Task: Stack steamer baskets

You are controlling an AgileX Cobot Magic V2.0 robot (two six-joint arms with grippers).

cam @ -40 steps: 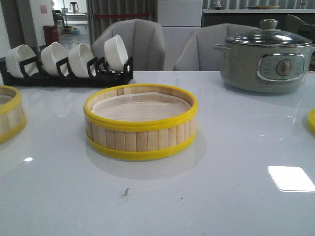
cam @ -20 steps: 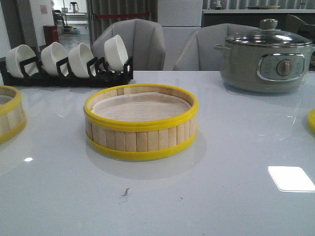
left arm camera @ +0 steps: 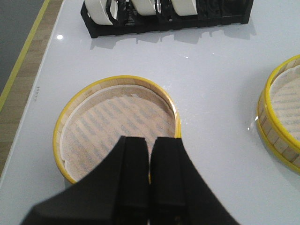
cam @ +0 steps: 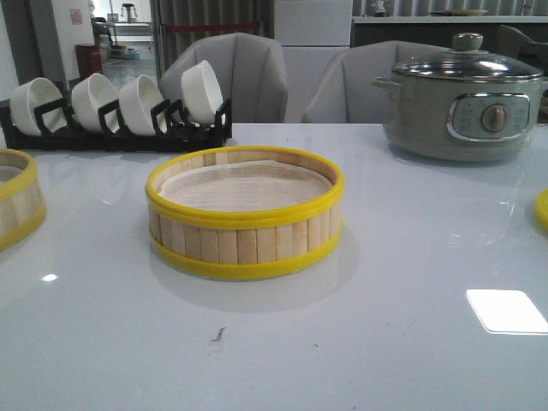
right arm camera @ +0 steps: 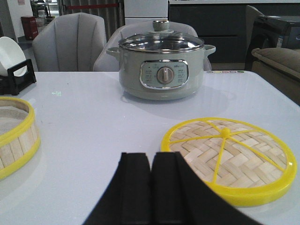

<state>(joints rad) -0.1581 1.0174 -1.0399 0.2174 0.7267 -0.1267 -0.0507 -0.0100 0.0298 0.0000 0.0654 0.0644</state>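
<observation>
While both end effectors (left arm camera: 149,154) (right arm camera: 151,161) sit closed, steamer baskets (cam: 245,211) rest unstacked.

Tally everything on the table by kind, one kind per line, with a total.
Steamer baskets: 2, centre basket and left basket
Woven lid: 1
Electric pot: 1
Dish rack: 1
White bowls in the rack: 4 in the front view
Total: 9

In the front view the left steamer basket (cam: 15,199) and the lid (cam: 542,210) are cut by the edges. The left gripper (left arm camera: 150,154) hides part of that basket's near rim; the right gripper (right arm camera: 151,171) covers some surface (right arm camera: 93,136)
</observation>
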